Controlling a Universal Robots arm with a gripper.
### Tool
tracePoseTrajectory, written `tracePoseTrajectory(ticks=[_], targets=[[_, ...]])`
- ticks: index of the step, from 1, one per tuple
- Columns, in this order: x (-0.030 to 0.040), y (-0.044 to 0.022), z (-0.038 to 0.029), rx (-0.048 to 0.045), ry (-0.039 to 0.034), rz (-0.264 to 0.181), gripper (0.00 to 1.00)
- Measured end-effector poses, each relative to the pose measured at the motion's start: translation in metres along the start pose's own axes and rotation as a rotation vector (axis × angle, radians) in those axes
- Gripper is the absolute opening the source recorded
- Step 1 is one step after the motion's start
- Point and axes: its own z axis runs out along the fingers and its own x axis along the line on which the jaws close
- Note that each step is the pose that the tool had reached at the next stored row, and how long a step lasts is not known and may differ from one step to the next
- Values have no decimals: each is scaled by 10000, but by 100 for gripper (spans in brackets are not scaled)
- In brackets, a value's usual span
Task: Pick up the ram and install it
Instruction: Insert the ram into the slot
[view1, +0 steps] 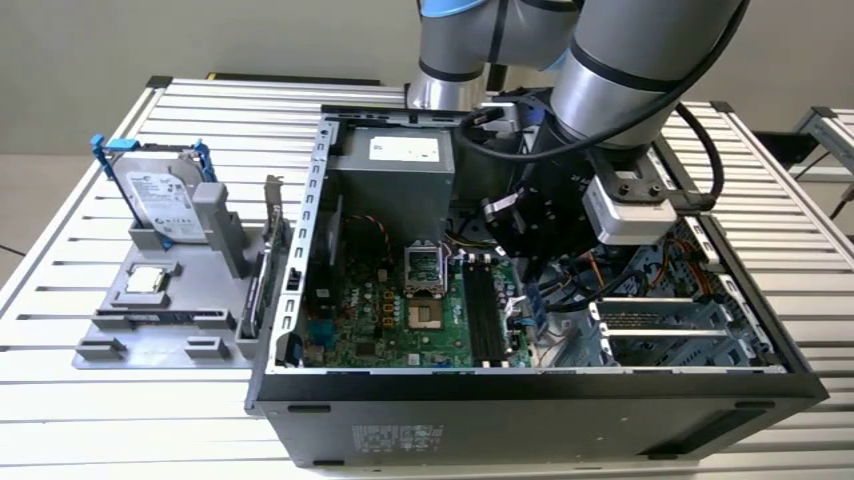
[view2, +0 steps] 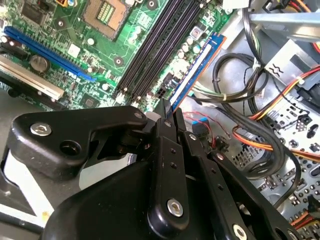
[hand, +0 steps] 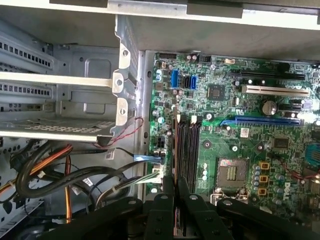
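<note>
The tool (view2: 169, 112) is seen lowered inside the open PC case (view1: 534, 390), over the motherboard (view1: 387, 310). In the second wrist view its black fingers (view2: 165, 125) are pressed together on the ram (view2: 192, 72), a slim bluish stick held on edge by 1 end, so the tool is clenched on it. In that view the stick runs alongside the black memory slots (view2: 155, 45), just beside them on the cable side, near the board's edge; whether it sits in a slot or merely next to them can't be told. In the first wrist view the tool (hand: 174, 192) is seen w/ a thin edge of the ram (hand: 173, 150) running up from between its tips, beside the slots (hand: 187, 152).

An empty CPU socket (view1: 419, 262) is seen on the board, next to the slots (view1: 483, 315) in the exterior view. Bundled cables (hand: 60, 170), black, orange & yellow, lie in the case bay beside the board.

Outside the case, on the exterior view's left, a grey fixture (view1: 160, 320) rests on the slatted surface (view1: 80, 230). A hard drive w/ blue brackets (view1: 163, 192) is stood upright in it, and a small square silver chip (view1: 146, 282) lies flat on it, well apart from the tool.
</note>
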Motion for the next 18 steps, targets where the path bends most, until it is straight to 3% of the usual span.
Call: tracePoseTrajectory(ticks=[6, 12, 18], targets=[[-16, -15, 12, -2, -1, 3, 0], [-35, -69, 59, -34, -2, 16, 0], [-38, -97, 94, -32, -3, 270, 0]])
